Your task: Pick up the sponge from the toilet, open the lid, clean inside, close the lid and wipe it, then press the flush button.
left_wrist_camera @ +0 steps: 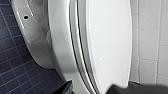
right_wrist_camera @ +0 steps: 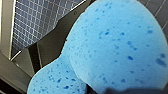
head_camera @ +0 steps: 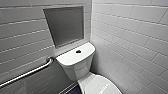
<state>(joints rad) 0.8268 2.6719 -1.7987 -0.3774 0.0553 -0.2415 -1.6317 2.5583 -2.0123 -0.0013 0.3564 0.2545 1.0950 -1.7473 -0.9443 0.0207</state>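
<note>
One step appears done: the sponge [right_wrist_camera: 112, 45] sits clamped in the right gripper [right_wrist_camera: 130, 90], off the toilet [head_camera: 75, 60], whose lid [left_wrist_camera: 107, 45] lies shut; raising it probably calls for the left gripper [left_wrist_camera: 125, 89], jaw state untellable, beneath its edge.

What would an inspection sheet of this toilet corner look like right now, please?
Surface: white tank top, flush button at its middle.
Job's things: lid closed on the toilet; blue sponge close before the right wrist camera, floor behind it.
Clutter: nothing seen.
Grippers: left gripper and right gripper, open or shut cannot be told.
Cables: nothing seen.
Surroundings: white tiled walls, grab bar, wall recess, dark blue tiled floor.
</note>
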